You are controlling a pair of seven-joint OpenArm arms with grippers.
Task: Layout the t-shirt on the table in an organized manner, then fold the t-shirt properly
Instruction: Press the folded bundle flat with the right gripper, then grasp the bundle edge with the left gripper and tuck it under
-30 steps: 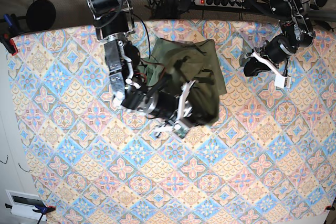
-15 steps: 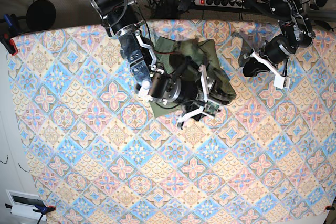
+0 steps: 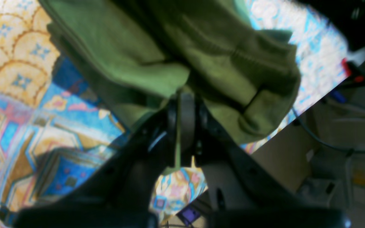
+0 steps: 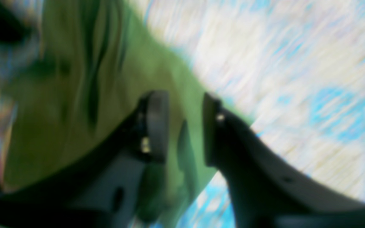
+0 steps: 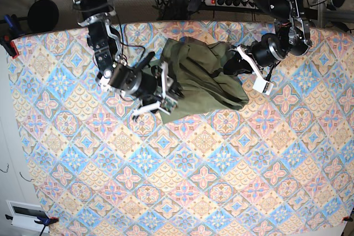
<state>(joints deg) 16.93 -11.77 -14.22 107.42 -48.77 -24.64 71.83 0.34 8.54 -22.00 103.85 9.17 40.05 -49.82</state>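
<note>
base view puts the t-shirt [image 5: 202,78] in a rumpled olive heap on the upper middle of the table [image 5: 182,186], bunched and creased rather than spread flat, its lower edge sagging toward the table's centre. my left gripper [image 5: 231,66] comes in from that view's right side and meets the cloth at its upper right corner. from my left wrist camera the black fingers [image 3: 169,126] are pressed together with nothing between them, the t-shirt lying in thick folds over the patterned table [image 3: 14,104] near its edge. my right gripper [image 5: 164,89] sits at the heap's left side in the base view, its white-trimmed jaws against the cloth. my right wrist camera is badly blurred, but it shows the two fingers [image 4: 155,123] standing apart with a clear gap, green t-shirt [image 4: 84,104] lying beneath and between them; i cannot tell whether either finger touches the fabric. behind the table's far edge lies a power strip [image 5: 235,1] among dark cables.
</note>
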